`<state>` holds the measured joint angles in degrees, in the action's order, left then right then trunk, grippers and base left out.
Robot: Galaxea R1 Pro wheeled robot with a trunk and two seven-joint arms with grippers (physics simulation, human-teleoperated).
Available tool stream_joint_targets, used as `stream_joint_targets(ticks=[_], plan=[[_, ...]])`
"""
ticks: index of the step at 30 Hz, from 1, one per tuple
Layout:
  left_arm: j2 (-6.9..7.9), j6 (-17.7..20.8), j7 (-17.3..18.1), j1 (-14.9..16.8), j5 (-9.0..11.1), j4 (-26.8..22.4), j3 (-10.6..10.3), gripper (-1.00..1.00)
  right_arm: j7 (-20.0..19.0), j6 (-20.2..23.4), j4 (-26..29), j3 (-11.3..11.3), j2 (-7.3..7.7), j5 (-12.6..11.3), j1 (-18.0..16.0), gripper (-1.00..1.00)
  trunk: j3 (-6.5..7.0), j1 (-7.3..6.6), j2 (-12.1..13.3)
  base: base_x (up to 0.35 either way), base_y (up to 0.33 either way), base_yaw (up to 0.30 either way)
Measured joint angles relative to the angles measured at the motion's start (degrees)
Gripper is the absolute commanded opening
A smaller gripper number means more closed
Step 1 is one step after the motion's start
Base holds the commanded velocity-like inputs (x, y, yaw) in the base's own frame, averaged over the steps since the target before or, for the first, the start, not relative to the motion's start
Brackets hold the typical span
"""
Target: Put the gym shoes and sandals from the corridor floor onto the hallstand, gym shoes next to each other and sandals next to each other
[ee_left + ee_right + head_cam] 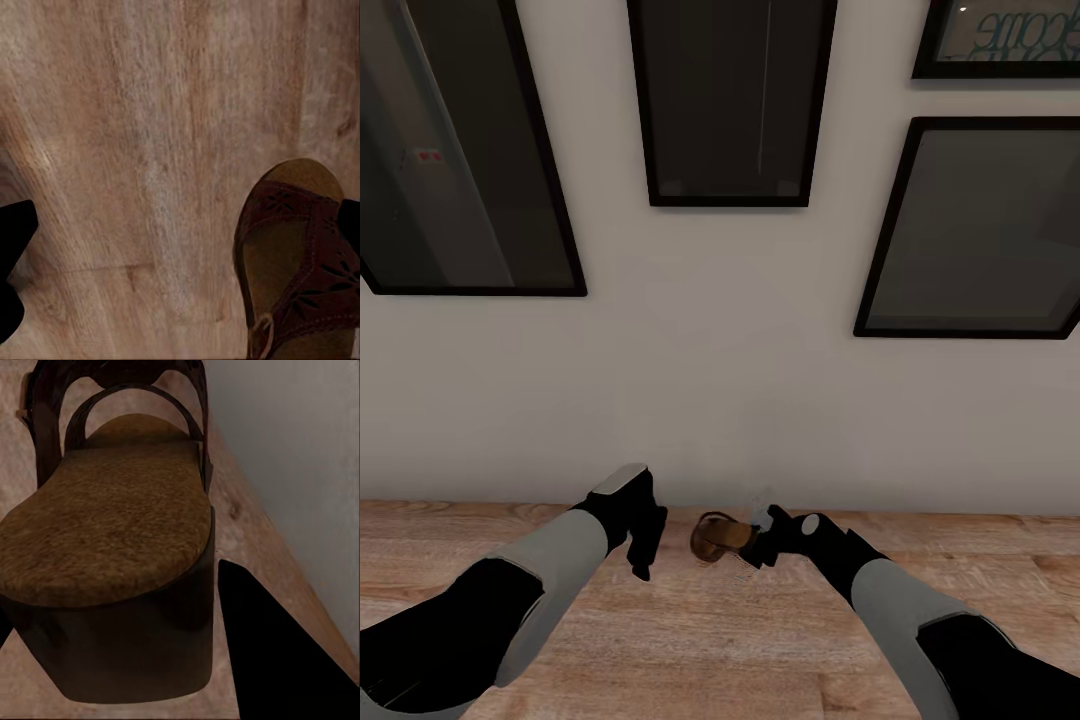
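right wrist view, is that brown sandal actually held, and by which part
The right end effector appears shut on the brown leather sandal at its heel end; the left end effector holds nothing.

Counted in the head view: one sandal, brown, near the foot of the wall; the same one appeared in both wrist views, tan insole and dark cut-out straps. Two arms, each ending in one gripper: left gripper and right gripper, with the sandal between them. Four dark framed pictures hung on the wall: one at far left, one centre, two at right, stacked. One wood-plank floor.
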<state>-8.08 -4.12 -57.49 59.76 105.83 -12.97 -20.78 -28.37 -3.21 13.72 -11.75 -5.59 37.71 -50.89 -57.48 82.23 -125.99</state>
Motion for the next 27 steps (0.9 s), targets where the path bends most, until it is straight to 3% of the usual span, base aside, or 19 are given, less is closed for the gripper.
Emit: stream_joint_targets(ticks=[5,7,8,9,14,18,21,24,27], plan=[[0.11,0.8,0.1,0.0,0.0,-0.1,-7.7,1.0,4.5,2.6,-0.7,0.0,0.92,-0.1,0.0,-1.0,0.0,0.0,0.0,0.0,0.0,0.0],[0.17,1.9,0.2,0.0,0.1,0.0,-11.0,1.0,6.2,3.1,-2.1,-0.1,1.12,-0.1,0.0,-1.0,0.0,0.0,0.0,0.0,0.0,0.0],[0.25,2.9,0.3,0.0,0.1,0.1,-13.6,1.0,8.3,3.4,-3.8,-0.2,1.32,0.1,0.0,-1.0,-0.01,0.0,0.0,0.0,0.0,0.0],[0.34,3.4,0.3,0.0,0.1,0.2,-14.7,1.0,9.4,3.5,-4.8,-0.1,1.4,-0.1,0.0,-1.0,0.0,0.0,0.0,0.0,0.0,0.0],[0.7,4.3,2.4,0.0,0.1,1.4,-17.3,1.0,13.0,3.7,-8.7,-0.1,1.56,-0.4,0.0,-1.0,-0.01,0.0,0.0,0.0,0.0,0.0],[0.82,4.6,10.7,-0.1,-0.6,5.5,-18.7,1.0,14.5,3.8,-11.3,0.1,1.51,-0.7,0.0,-1.0,0.0,0.0,0.0,0.0,0.0,0.0],[1.24,4.6,20.2,-0.1,-3.7,8.3,-20.7,1.0,15.0,3.8,-12.4,0.2,1.41,-1.3,0.0,-1.0,0.0,0.0,0.0,0.0,0.0,0.0],[2.82,4.6,27.9,-0.3,-9.0,9.7,-22.8,1.0,15.3,3.7,-12.9,0.3,1.31,-2.9,0.0,-1.0,0.0,0.0,0.0,0.0,0.0,0.0],[3.92,4.6,32.6,-1.6,-15.1,10.5,-23.9,1.0,15.4,3.5,-13.2,0.4,1.25,-5.6,0.1,-1.0,0.0,0.0,0.0,0.0,0.0,0.0]])
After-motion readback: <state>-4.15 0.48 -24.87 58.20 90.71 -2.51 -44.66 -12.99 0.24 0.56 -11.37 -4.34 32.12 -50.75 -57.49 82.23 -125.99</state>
